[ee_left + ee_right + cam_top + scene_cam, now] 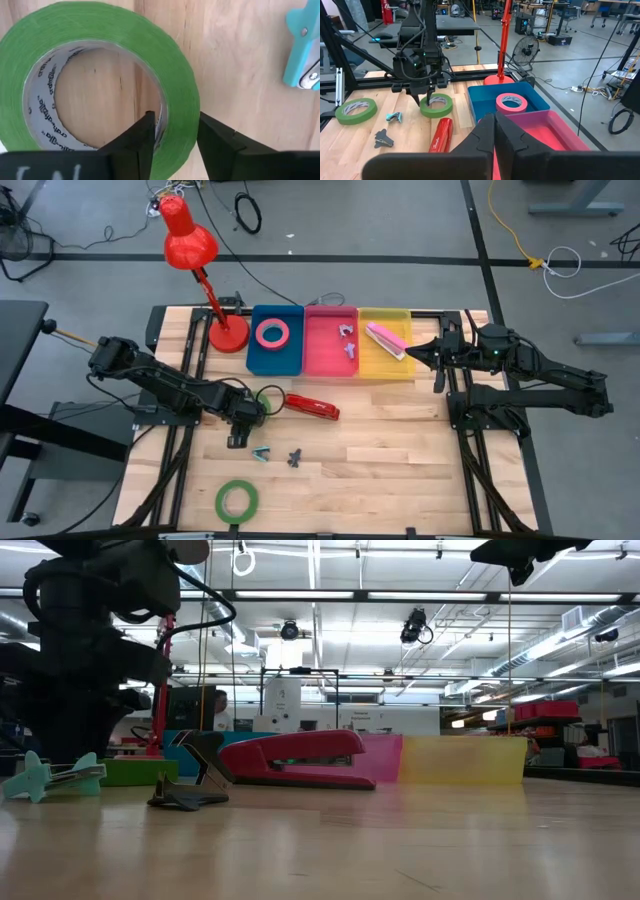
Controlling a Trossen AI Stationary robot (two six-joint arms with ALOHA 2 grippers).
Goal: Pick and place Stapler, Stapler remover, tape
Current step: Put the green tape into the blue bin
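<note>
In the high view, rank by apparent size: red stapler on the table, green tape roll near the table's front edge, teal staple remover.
1. Red stapler, longest.
2. Green tape roll, rounder but shorter.
3. Teal staple remover, clearly smallest.
</note>
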